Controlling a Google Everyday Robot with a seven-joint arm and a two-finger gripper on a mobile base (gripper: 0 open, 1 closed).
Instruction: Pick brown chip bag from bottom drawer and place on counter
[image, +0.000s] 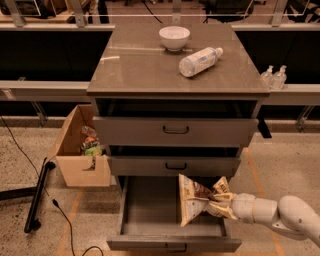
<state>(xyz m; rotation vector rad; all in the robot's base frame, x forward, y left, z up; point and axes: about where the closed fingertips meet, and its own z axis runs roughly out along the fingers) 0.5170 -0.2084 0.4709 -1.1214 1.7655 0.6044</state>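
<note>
The brown chip bag (194, 199) is a crinkled cream-tan bag with dark brown print. It is held above the right half of the open bottom drawer (150, 210). My gripper (216, 204) comes in from the right on a white arm and is shut on the bag's pinched middle. The bag hangs in front of the middle drawer's lower edge. The counter (135, 65) tops the cabinet above.
A white bowl (174, 37) and a clear bottle (199, 61) lying on its side are on the counter. A cardboard box (80, 150) with small packets stands left of the cabinet. A black pole (37, 197) and cable lie on the floor at left. Two small bottles (274, 77) stand on the right rail.
</note>
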